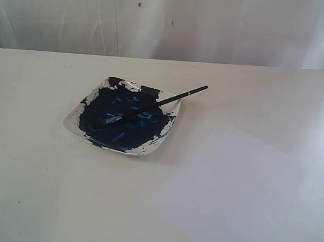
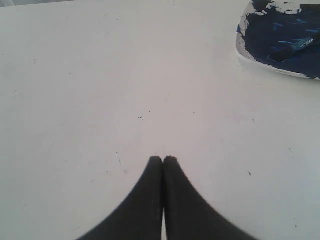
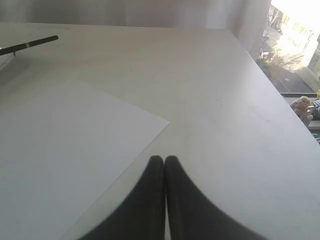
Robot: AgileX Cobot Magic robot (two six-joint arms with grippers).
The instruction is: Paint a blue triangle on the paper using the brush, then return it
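step: grab brush (image 1: 152, 106) | L gripper (image 2: 163, 160) & R gripper (image 3: 164, 160) both closed, empty | we'd open R, pinch handle end clear of dish (image 1: 71, 122) | paper (image 1: 241, 189) blank

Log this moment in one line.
stage: painting not begun | brush: lying in dish, handle over rim | paper: blank | left gripper: shut, empty | right gripper: shut, empty

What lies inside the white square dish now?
Dark blue paint covers most of the dish. The brush lies in it, its handle sticking out over the rim. The bristles are lost in the paint; the dish floor below is covered.
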